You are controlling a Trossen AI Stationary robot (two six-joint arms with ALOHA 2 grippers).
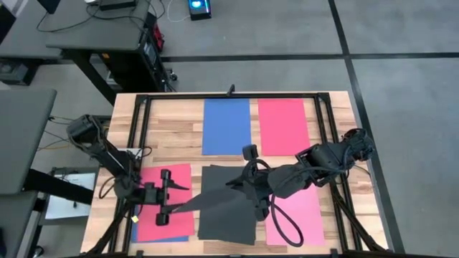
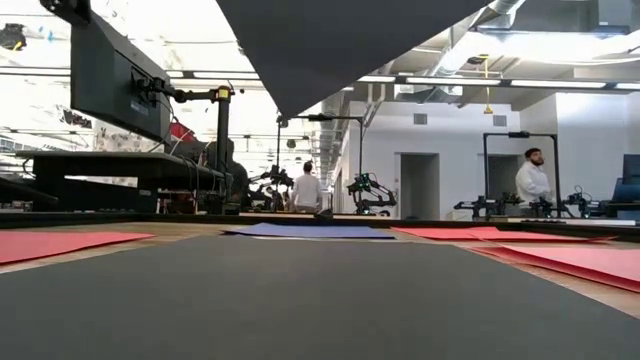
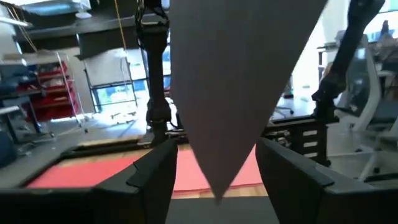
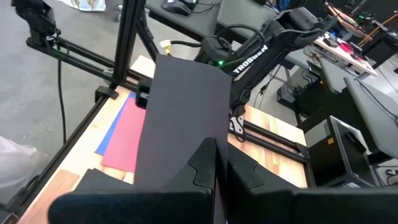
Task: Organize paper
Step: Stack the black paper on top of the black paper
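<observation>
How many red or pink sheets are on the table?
3: one far right, one near right under the right arm, one near left atop a blue sheet. More may be hidden.

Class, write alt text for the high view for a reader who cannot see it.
The right gripper lifts a dark grey sheet toward the open left gripper, above another dark grey sheet. Blue, red and pink sheets lie on the wooden table.

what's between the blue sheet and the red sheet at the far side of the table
Nothing: in the high view only a bare strip of wooden table separates the blue sheet from the red sheet. They lie side by side, apart.
</observation>
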